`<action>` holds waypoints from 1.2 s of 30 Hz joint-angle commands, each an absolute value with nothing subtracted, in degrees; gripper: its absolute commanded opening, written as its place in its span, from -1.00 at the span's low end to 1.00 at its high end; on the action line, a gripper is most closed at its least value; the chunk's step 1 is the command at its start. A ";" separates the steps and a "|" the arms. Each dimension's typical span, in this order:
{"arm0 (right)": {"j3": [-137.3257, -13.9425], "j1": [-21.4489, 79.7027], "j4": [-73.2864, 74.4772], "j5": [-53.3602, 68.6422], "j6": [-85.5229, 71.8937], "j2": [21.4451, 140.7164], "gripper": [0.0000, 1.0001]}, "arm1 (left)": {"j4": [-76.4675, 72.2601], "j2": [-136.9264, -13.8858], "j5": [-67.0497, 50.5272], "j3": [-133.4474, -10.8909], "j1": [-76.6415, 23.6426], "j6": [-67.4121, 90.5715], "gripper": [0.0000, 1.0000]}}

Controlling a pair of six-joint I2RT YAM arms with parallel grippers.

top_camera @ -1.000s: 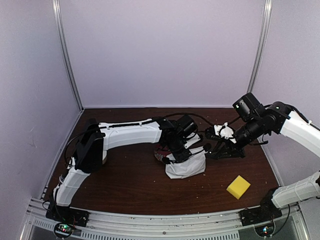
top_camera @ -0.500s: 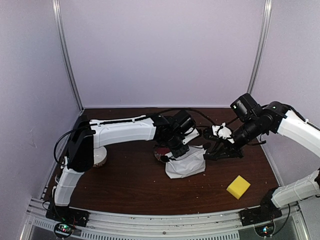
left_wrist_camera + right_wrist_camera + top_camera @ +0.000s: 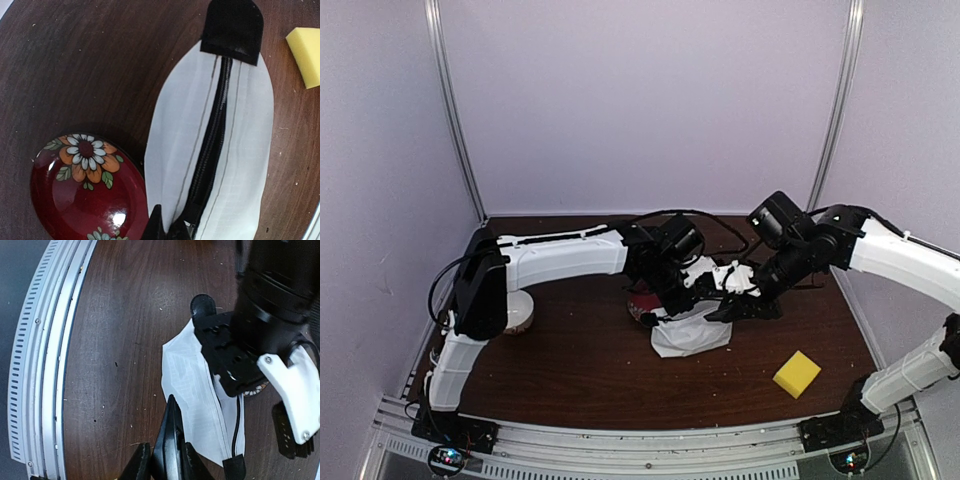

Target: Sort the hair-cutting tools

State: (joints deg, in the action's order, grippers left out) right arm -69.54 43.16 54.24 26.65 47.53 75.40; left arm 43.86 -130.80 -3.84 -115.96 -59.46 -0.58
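A white zip pouch (image 3: 692, 330) lies mid-table, also in the left wrist view (image 3: 220, 130) and the right wrist view (image 3: 197, 390). My left gripper (image 3: 668, 300) is shut on the pouch's edge beside the black zipper (image 3: 212, 140); only its fingertips (image 3: 155, 225) show. My right gripper (image 3: 728, 308) is part open around a slim black-and-grey tool, apparently the electric clipper (image 3: 170, 435), whose tip points at the pouch's near edge. The scissors and the attachment block are out of view.
A red flower-patterned plate (image 3: 85, 195) touches the pouch's left side (image 3: 642, 303). A white bowl (image 3: 517, 312) stands at the far left behind the left arm. A yellow sponge (image 3: 797, 373) lies front right. The slotted metal rail (image 3: 40, 365) marks the table's edge.
My right gripper has moved left with the black tool, up to the pouch. The left arm has raised its elbow and keeps its gripper at the pouch.
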 commanded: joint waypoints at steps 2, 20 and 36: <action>-71.39 47.29 50.96 18.76 53.41 79.32 -0.63 | 43.20 -129.72 -13.68 -117.33 -57.88 1.08 -1.00; -68.54 47.49 42.14 13.14 58.36 85.48 -0.64 | 41.59 -129.89 -20.17 -116.85 -55.58 3.45 -1.00; -67.13 47.26 39.54 7.68 60.49 89.45 -0.65 | 41.62 -130.41 -21.94 -117.56 -55.28 3.66 -1.00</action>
